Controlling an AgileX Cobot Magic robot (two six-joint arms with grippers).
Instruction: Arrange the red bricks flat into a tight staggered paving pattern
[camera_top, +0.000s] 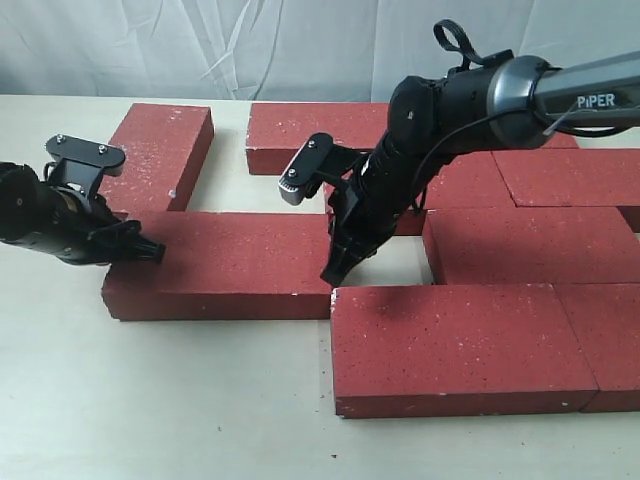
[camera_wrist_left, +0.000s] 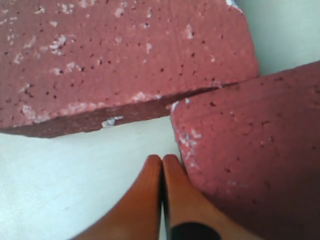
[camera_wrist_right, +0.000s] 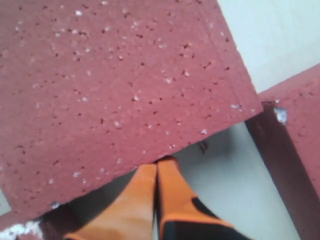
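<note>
The red bricks (camera_top: 520, 245) lay flat on the pale table (camera_top: 150, 400), those at the right packed edge to edge in offset rows. The left-hand middle brick (camera_top: 215, 265) sat apart from them, with a gap at its right end, above the front brick (camera_top: 460, 345).

The left wrist view showed that this brick's corner nearly met the back-left brick (camera_top: 160, 150), with a thin slit between them. The right wrist view alone showed the dark side wall of a neighbouring brick across the gap.

The left gripper (camera_top: 155, 250) reached in low, slanting steeply down, at the middle brick's left end. Its orange fingers (camera_wrist_left: 145, 190) were pressed together, held nothing, and lay against the brick's side. The right gripper (camera_top: 330, 273) hung steeply from a bent arm into the gap, its fingers (camera_wrist_right: 135, 200) likewise closed and empty, tips touching a brick's edge.
</note>
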